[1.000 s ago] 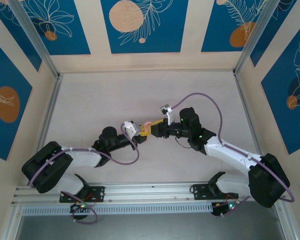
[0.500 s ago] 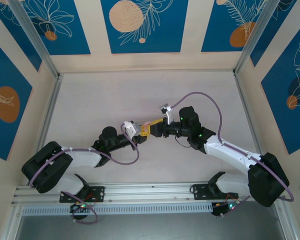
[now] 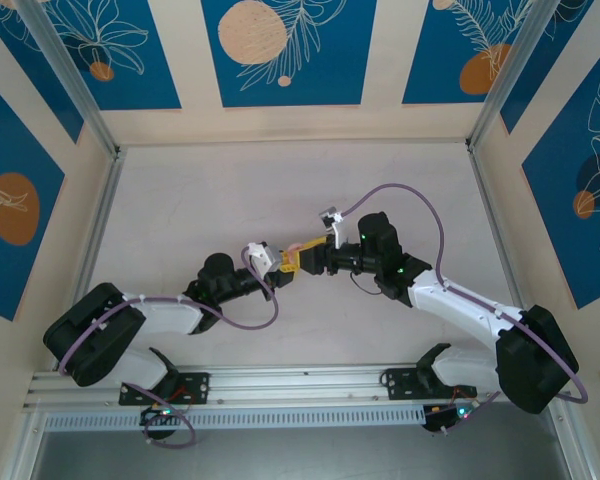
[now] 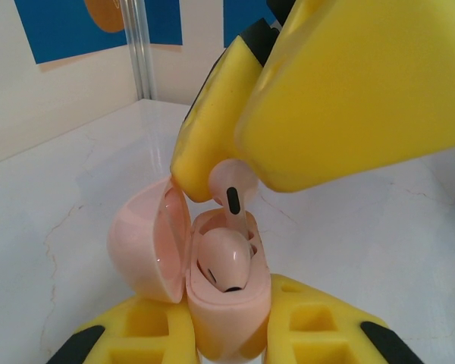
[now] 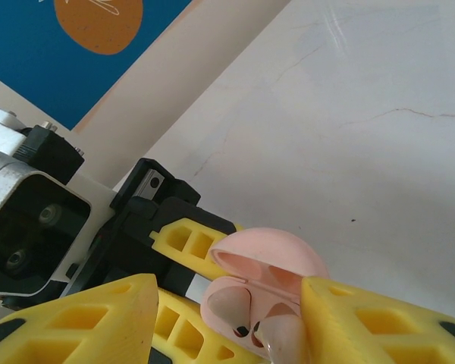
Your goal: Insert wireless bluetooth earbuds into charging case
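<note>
Left fingers are clamped on the open pale pink round charging case, with one pale pink earbud seated. Right fingers stand parted around the second earbud, whose stem enters the free socket. Recommended: press straight down, without tilt.

Both arms are stretched in over the desk, meeting at the pink case. The left arm reaches in low from the left of the case, its wrist close behind it. The left gripper is clamped on the lower half of the case, with a yellow finger pressed to each side. The right arm bends in from the right of the case. The right gripper hangs just above the case's open mouth, fingers spread apart, wider than the pale pink earbud that sits between their tips.
</note>
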`<move>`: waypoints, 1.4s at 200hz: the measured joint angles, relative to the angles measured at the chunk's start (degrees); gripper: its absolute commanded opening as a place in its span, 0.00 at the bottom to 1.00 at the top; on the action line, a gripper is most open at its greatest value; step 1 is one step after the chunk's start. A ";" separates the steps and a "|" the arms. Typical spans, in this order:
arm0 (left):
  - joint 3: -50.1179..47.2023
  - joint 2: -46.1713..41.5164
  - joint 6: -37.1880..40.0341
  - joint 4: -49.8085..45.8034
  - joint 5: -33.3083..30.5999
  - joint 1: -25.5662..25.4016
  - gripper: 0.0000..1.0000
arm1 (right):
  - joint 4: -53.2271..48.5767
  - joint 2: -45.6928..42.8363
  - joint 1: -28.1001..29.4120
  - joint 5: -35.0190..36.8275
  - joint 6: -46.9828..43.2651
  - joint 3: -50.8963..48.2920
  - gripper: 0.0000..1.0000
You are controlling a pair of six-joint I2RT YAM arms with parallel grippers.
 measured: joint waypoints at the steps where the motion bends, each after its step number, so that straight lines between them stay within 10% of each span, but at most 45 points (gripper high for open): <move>1: 0.00 0.00 -0.02 0.00 -0.04 0.00 0.08 | 0.00 0.00 0.00 0.02 0.00 0.00 0.53; 280: -0.04 0.83 -0.39 0.20 -0.66 -0.02 0.08 | -0.85 1.40 -2.25 0.66 1.95 0.15 0.54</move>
